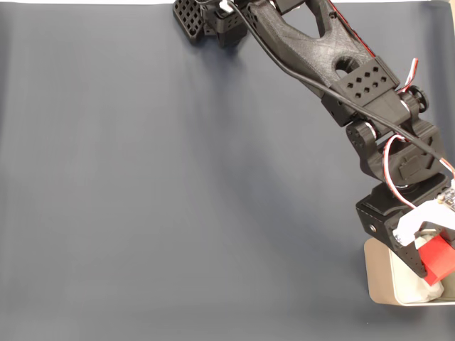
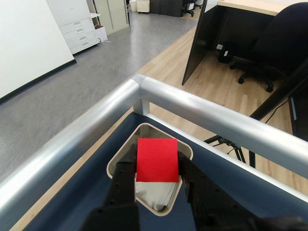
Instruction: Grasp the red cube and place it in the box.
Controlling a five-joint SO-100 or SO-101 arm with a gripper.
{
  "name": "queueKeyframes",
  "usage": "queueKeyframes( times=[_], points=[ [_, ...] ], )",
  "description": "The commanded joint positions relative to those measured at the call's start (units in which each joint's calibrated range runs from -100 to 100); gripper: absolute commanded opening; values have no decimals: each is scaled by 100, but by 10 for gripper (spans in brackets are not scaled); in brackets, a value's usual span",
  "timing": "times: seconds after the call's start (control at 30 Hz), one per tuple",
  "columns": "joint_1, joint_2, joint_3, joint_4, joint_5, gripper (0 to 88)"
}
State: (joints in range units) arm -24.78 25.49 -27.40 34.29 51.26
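Note:
The red cube (image 1: 439,257) (image 2: 157,160) is held between the fingers of my gripper (image 1: 435,260) (image 2: 157,166), which is shut on it. It hangs directly over the box (image 1: 378,283) (image 2: 117,166), a beige rounded-corner container with crumpled white lining, at the lower right of the fixed view. In the wrist view the cube covers most of the box's inside, and the black fingers (image 2: 124,175) flank it on both sides. Whether the cube touches the lining cannot be told.
The dark blue-grey mat (image 1: 178,199) spreads wide to the left of the box. The arm's base (image 1: 206,21) stands at the top edge. A silver rail (image 2: 202,113) runs around the table's corner just past the box.

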Motion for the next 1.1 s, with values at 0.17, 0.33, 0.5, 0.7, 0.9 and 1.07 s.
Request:
queueKeyframes(
  times=[0.17,0.33,0.5,0.7,0.9,1.07],
  points=[
    [-29,-10,-353,22,10,42],
    [-36,16,-363,22,10,42],
    [-36,33,-363,6,-5,189],
    [-8,-1,-436,-52,-54,433],
    [-1,-27,-445,-68,-5,478],
    [-1,-79,-426,-68,5,485]
  ],
)
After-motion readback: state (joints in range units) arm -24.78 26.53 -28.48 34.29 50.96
